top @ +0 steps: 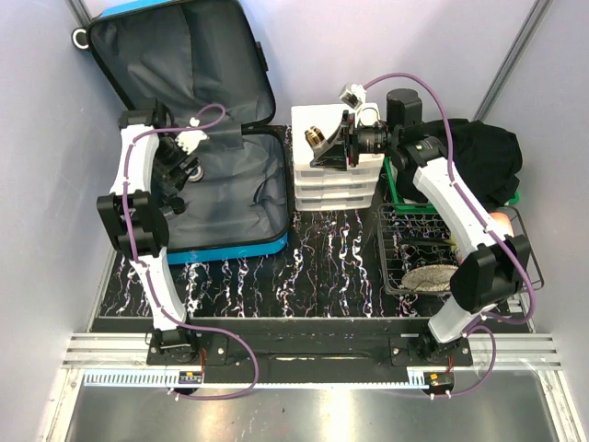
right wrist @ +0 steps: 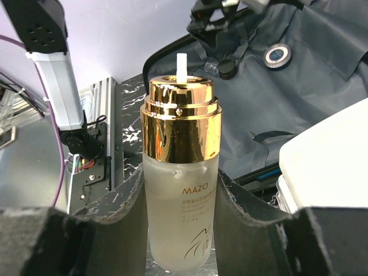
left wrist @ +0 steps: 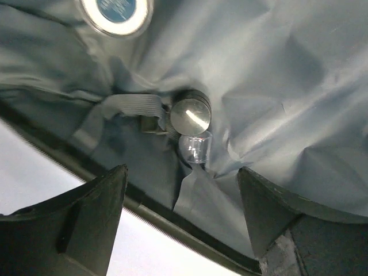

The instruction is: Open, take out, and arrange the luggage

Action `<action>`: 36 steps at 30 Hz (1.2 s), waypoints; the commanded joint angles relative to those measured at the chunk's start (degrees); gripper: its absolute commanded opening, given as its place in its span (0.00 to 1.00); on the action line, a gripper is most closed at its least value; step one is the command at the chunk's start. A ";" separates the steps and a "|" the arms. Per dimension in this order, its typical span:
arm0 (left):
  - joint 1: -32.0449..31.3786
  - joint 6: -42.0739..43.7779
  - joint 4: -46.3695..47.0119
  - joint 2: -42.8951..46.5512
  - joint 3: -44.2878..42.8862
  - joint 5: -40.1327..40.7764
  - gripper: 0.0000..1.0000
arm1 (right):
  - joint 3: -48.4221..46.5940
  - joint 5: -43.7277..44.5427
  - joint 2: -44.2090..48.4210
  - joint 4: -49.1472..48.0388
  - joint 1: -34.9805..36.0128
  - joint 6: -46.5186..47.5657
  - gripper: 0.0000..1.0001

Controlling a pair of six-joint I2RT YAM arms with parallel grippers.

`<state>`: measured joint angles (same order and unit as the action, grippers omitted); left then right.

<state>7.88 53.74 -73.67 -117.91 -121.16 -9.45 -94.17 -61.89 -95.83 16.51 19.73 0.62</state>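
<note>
The luggage (top: 230,198) lies open at the far left of the table, its lid propped up against the back wall and its base flat, with the grey lining showing in both halves. On the lining I count three loose pieces: one round tin with a blue label (left wrist: 118,11), one small silver-topped jar (left wrist: 190,115), and one clear cap (left wrist: 195,148) touching that jar. One grey strap with a buckle (left wrist: 135,106) ends just beside the jar.

My left gripper (left wrist: 181,184) hangs over the base half with its fingers spread wide and nothing between them; the jar and cap sit ahead of the gap.

Just right of the luggage stands one white three-drawer organiser (top: 336,189). My right gripper (right wrist: 181,198) is above its top, pinching one frosted glass bottle (right wrist: 181,167). The bottle is tilted, with a gold collar, a white pump stem and "MAZO" printed on it.

Further right there is one green tray (top: 396,198), one black wire basket (top: 405,258) in front of it, and one black cloth bundle (top: 483,161) behind. I can make out a pale oval item and an orange one in the basket.
</note>
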 commanded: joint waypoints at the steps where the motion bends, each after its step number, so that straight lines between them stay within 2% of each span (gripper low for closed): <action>1: -1.02 -7.32 -9.92 -3.64 -1.36 12.41 0.80 | 2.41 3.09 4.16 -2.72 0.31 1.57 0.00; 8: -1.38 -11.19 -8.51 -10.06 0.58 19.38 0.74 | 5.40 4.93 6.97 -2.54 0.23 2.63 0.00; 12: -1.46 -11.64 -9.48 -12.61 1.54 21.93 0.65 | 5.84 5.20 7.15 -2.45 0.23 2.63 0.00; 19: -1.29 -12.69 -8.77 -14.63 4.18 22.02 0.58 | 6.28 5.73 6.97 -2.54 0.14 3.07 0.00; 34: -0.94 -12.08 -3.94 -17.18 8.49 22.90 0.52 | 6.89 6.17 7.06 -2.45 -0.48 3.51 0.00; 36: -0.94 -12.16 -3.50 -16.83 8.58 22.47 0.47 | 6.98 6.08 7.24 -2.36 -0.48 3.59 0.00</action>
<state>6.35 42.11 -76.71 -134.56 -114.32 11.75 -86.96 -55.99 -91.90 16.34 19.53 3.22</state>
